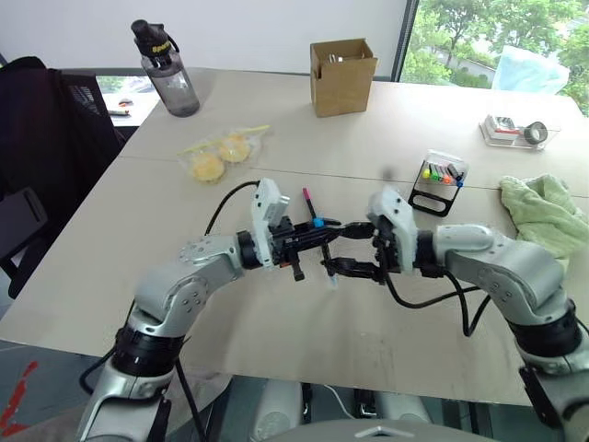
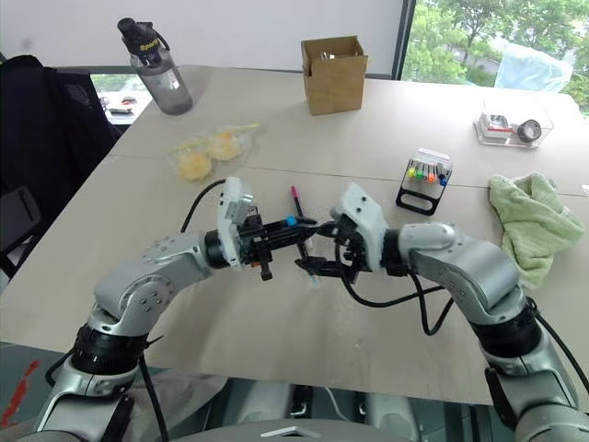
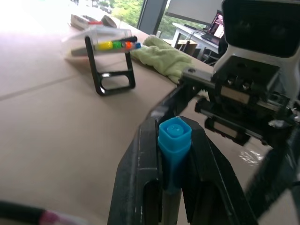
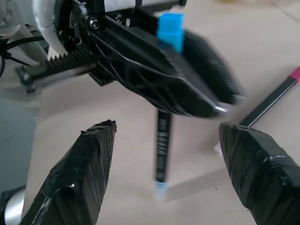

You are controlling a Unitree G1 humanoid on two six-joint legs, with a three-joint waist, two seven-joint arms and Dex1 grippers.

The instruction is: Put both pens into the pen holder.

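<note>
The light-blue-capped pen hangs cap up above the table, and my left gripper is shut on it just under the cap. Its black barrel points down toward the tabletop. My right gripper faces the left one from the right, open, with its fingers either side of the barrel and not touching it. The pink-capped pen lies flat on the table just behind the two grippers. The pen holder, clear-topped on a black frame with coloured marker tips showing, stands farther back on the right.
A green cloth lies right of the holder. A clear tray with tape rolls sits at the far right. A brown cardboard box, a dark water bottle and a plastic bag of yellow items stand farther back. A black chair is at the table's left.
</note>
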